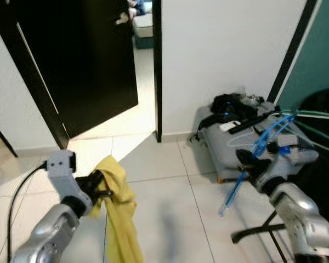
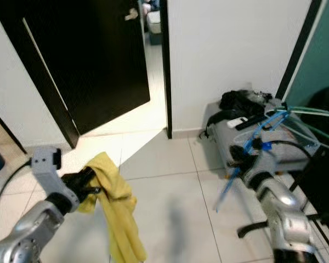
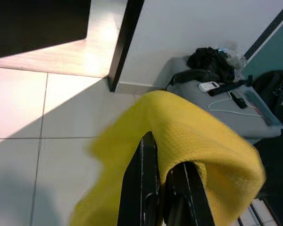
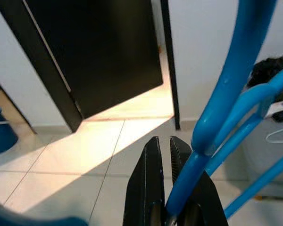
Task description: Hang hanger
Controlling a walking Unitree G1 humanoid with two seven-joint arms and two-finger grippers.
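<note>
A blue plastic hanger (image 1: pixel 261 143) is held by my right gripper (image 1: pixel 247 163), which is shut on its lower bar; its hook reaches up towards green rails (image 1: pixel 318 115) at the right. In the right wrist view the hanger (image 4: pixel 226 99) crosses the black fingers (image 4: pixel 151 188). My left gripper (image 1: pixel 101 183) is shut on a yellow cloth (image 1: pixel 120 219) that hangs down over the tiled floor. From the left wrist the cloth (image 3: pixel 198 141) drapes over the fingers (image 3: pixel 144 188).
A grey padded stool stands by the white wall with a black bag (image 1: pixel 230 104), a white cable (image 1: pixel 244 138) and small items on it. An open dark door (image 1: pixel 82 60) stands at the back left. A black stand foot (image 1: pixel 257 230) rests on the floor at right.
</note>
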